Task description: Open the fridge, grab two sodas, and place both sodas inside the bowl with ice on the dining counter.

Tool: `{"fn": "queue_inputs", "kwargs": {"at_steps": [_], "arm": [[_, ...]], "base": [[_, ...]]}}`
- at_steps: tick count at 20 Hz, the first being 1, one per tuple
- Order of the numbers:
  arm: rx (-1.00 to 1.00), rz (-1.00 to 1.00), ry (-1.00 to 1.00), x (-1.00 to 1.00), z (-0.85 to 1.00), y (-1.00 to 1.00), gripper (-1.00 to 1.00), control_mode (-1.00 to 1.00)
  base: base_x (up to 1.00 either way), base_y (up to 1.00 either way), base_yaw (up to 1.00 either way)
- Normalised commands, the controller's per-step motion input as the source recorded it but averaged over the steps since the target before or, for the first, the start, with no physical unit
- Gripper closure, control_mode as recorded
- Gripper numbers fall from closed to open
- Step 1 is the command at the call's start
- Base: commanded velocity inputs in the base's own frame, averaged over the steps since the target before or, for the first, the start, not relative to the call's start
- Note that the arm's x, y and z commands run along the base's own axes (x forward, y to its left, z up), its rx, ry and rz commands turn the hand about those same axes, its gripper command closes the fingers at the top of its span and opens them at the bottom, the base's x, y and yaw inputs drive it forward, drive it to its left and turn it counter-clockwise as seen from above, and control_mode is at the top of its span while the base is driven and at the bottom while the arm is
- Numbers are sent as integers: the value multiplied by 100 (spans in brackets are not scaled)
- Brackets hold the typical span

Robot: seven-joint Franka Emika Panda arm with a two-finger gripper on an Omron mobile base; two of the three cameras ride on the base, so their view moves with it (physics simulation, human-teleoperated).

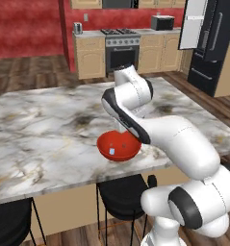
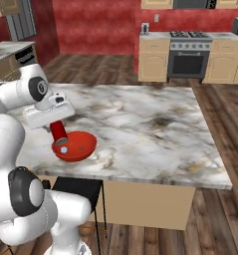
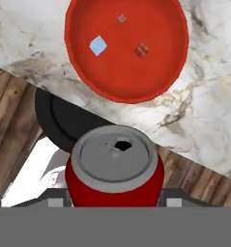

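Note:
My gripper (image 3: 114, 200) is shut on a red soda can (image 3: 114, 169) with a grey top. It holds the can tilted just above the near-left rim of the bowl with ice (image 3: 129, 82). The right base view has the can (image 2: 57, 130) hanging under the hand (image 2: 47, 113), right beside the glossy red bowl (image 2: 75, 147). The bowl (image 1: 117, 148) sits near the front edge of the marble dining counter (image 1: 39, 125), partly hidden by my arm, with a pale ice cube (image 3: 98, 45) inside. The black fridge (image 1: 210, 43) stands far back right with one door (image 1: 193, 24) swung open.
Black stools (image 1: 121, 194) (image 2: 75, 187) stand under the counter's near edge, one (image 3: 64, 120) right below the can. The marble top (image 2: 150, 124) stretches wide to the right of the bowl. A stove (image 1: 121, 48) and wood cabinets line the back wall.

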Motion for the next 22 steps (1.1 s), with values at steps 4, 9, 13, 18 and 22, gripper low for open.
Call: {"fn": "queue_inputs", "kwargs": {"at_steps": [4, 9, 13, 18, 22], "arm": [[0, 22, 18, 60, -47, -16, 100, -100], [0, 17, 1, 48, -42, -8, 100, -100], [0, 14, 0, 29, -45, -1, 100, -100], [1, 10, 0, 19, -41, 1, 100, -100], [3, 7, 1, 20, -37, 2, 100, -100]], "base": [[0, 0, 0], [0, 0, 0], [0, 0, 0], [0, 0, 0], [0, 0, 0]]}}
